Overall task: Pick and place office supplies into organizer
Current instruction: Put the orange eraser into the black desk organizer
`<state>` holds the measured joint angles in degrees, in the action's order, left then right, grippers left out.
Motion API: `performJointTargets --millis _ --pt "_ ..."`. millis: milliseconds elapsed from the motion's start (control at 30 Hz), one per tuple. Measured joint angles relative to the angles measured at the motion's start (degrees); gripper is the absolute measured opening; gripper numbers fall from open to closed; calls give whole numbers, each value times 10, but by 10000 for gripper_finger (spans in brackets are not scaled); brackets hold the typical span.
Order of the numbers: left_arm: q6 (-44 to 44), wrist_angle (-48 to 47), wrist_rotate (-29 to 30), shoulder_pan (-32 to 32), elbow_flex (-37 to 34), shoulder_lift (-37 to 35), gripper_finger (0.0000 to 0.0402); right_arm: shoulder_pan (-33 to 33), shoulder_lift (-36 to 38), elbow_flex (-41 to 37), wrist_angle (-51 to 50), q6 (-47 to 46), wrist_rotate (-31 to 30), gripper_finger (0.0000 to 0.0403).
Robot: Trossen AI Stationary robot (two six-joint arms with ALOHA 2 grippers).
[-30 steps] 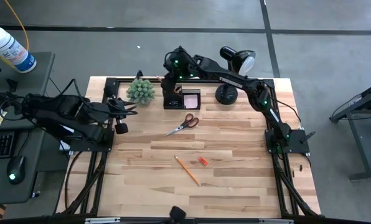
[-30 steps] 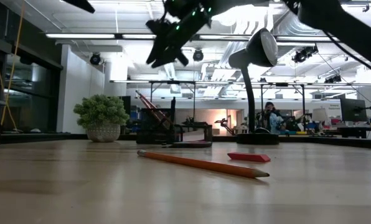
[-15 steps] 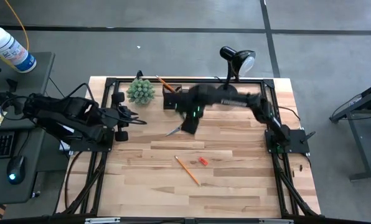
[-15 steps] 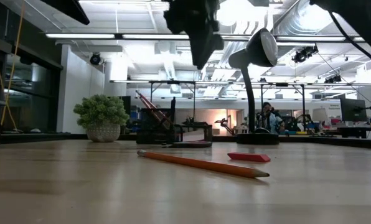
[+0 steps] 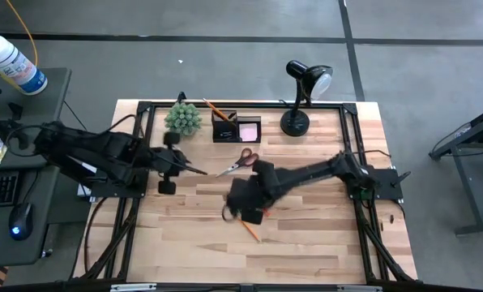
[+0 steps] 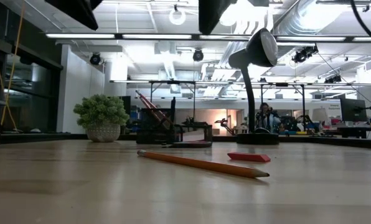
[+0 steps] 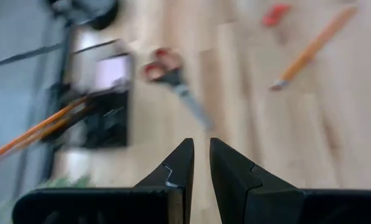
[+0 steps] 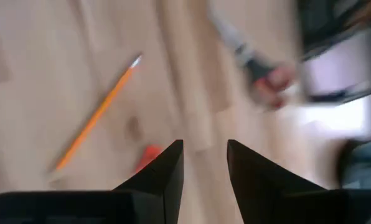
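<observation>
Pencil (image 5: 246, 224), thin and orange, lies flat beside red eraser (image 6: 248, 157); both grippers' jaws empty, slightly parted.

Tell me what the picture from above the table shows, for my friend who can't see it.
The right arm's claw hangs over a pencil lying mid-table, with scissors lying farther back. The left claw reaches in from the left. At the back stand an organizer, a plant and a lamp.
</observation>
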<state>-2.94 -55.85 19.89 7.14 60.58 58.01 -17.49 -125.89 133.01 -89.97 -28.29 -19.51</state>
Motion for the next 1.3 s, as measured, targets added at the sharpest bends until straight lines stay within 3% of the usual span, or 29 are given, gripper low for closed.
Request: performJointTargets --millis 100,167,500,633,733,933,1100,1300 --pt "-18 42 -69 0 0 25 42 -41 0 -13 -1 -16 -126 116" --pt "-16 64 -97 0 0 38 42 -62 0 -24 1 -29 -172 116" --pt "64 216 -126 0 0 58 42 -80 21 -197 0 -163 -170 117" --pt "72 325 -147 3 0 58 42 -69 57 -291 31 -250 -125 117" --pt "57 386 -170 21 0 58 42 -73 89 -364 116 -257 -72 117" --pt "34 414 -169 73 0 58 42 -69 138 -489 302 -265 45 116" --pt "19 410 -139 100 0 64 42 -41 140 -520 374 -259 145 116" --pt "18 411 -134 101 0 66 42 2 141 -506 405 -230 206 122"
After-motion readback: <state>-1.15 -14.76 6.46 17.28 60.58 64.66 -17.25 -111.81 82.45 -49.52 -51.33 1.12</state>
